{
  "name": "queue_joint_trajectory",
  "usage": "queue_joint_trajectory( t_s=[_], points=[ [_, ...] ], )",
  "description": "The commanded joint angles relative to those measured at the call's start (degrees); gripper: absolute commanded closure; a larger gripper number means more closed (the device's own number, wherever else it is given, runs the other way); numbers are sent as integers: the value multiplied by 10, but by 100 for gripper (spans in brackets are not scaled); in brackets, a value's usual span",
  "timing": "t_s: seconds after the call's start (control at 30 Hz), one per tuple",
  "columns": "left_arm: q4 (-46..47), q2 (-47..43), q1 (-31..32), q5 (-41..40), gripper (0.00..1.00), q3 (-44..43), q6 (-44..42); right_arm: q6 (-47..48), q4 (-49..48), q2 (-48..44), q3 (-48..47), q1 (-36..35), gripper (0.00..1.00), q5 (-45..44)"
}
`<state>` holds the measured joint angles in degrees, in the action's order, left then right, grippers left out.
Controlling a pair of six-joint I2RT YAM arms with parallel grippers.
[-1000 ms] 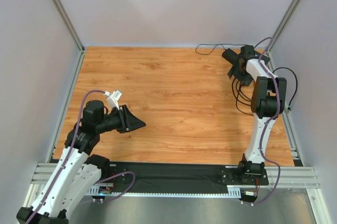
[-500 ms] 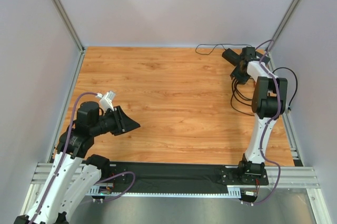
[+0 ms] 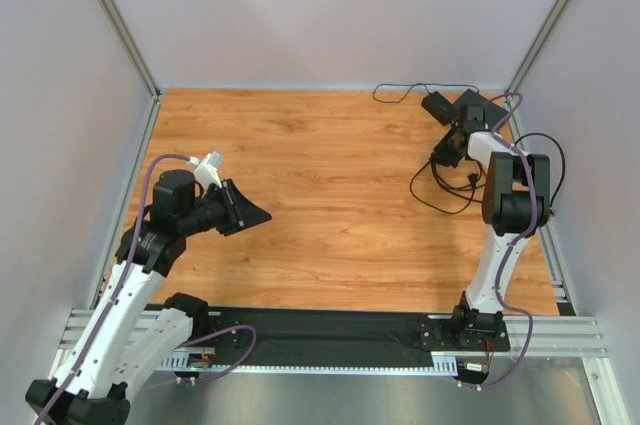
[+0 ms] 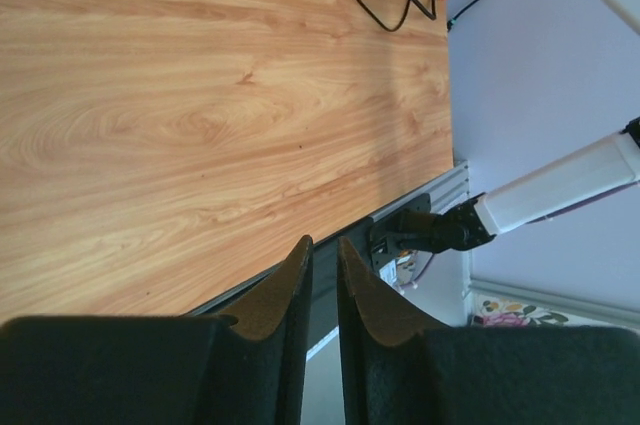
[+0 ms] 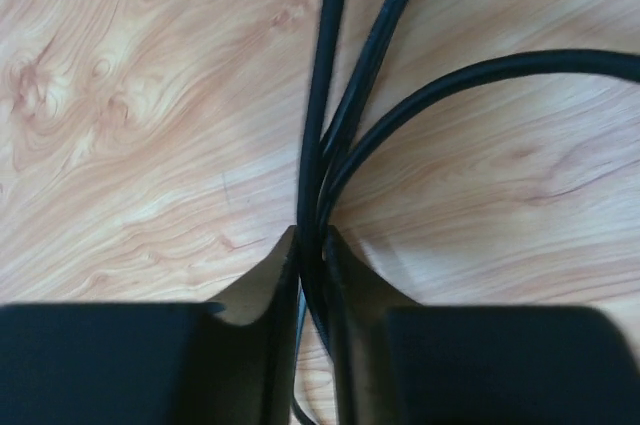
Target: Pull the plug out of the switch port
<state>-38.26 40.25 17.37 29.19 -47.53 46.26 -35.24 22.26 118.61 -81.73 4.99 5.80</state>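
Nearest, the left tool hangs well above bare bench on the near-left side, well apart from all the hardware. Its fingers are narrow, just a slit btwn them, nothing in it. Prob. parked there because the job sits on the other side.

Further back on the right, the right tool is down at bench level w/ its fingers pinched on a bundle of black cables. Several strands run up btwn the tips, and one loops off to the right. So the hold is on cord, not on a connector body; no plug shows in the wrist view. Judgement: gripping the lead behind the plug keeps the fingers out of the socket row, but the pull goes thru the wire, and the box may slide since nothing pins it.

Farthest, the switch lies in the far-right corner by the wall, just beyond the right tool and beside a smaller black brick, as best I can tell. Ports are too small to read; can't tell if the plug is seated or out.
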Motion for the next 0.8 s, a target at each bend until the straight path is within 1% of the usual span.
queue_joint_trajectory(
  t_s=[0.0, 0.03, 0.07, 0.1, 0.13, 0.27, 0.3, 0.37, 0.43, 0.47, 0.53, 0.57, 0.63, 0.67, 0.7, 0.73, 0.77],
  points=[
    [93, 41, -1, 34, 78, 17, 28, -17, -10, -18, 29, -34, 87, 39],
    [113, 52, -1, 37, 79, 17, 28, -17, -8, -21, 33, -39, 89, 39],
    [121, 62, -1, 40, 80, 15, 24, -17, -9, -27, 39, -45, 92, 40],
    [127, 72, -1, 48, 81, 12, 21, -18, -13, -34, 46, -47, 99, 37],
    [136, 95, -1, 51, 81, 9, 18, -18, -17, -47, 64, -69, 100, 36],
    [151, 144, -1, 64, 81, -21, -2, -7, -17, -79, 101, -96, 100, 23],
    [158, 154, -1, 78, 81, -24, -2, -6, -17, -85, 110, -100, 100, 23],
    [188, 176, -1, 96, 82, -24, 6, -7, -28, -108, 145, -119, 99, 25],
    [219, 193, 4, 98, 82, -22, 10, -5, -29, -132, 159, -144, 100, 28],
    [227, 200, 6, 97, 82, -21, 12, -6, -31, -140, 170, -152, 98, 35],
    [251, 225, 17, 97, 81, -22, 16, -4, -26, -153, 172, -167, 93, 36],
    [259, 234, 22, 97, 81, -22, 18, 0, -21, -156, 166, -167, 86, 39],
    [281, 264, 43, 97, 81, -26, 23, 20, 9, -162, 153, -165, 79, 30],
    [287, 274, 53, 97, 80, -34, 24, 29, 22, -163, 142, -164, 73, 26],
    [292, 285, 61, 97, 79, -40, 23, 38, 36, -167, 123, -165, 60, 19],
    [299, 309, 69, 97, 75, -48, 23, 44, 59, -170, 116, -164, 54, 12],
    [301, 322, 84, 96, 75, -67, 19, 54, 70, -175, 112, -164, 46, 4]
  ],
)
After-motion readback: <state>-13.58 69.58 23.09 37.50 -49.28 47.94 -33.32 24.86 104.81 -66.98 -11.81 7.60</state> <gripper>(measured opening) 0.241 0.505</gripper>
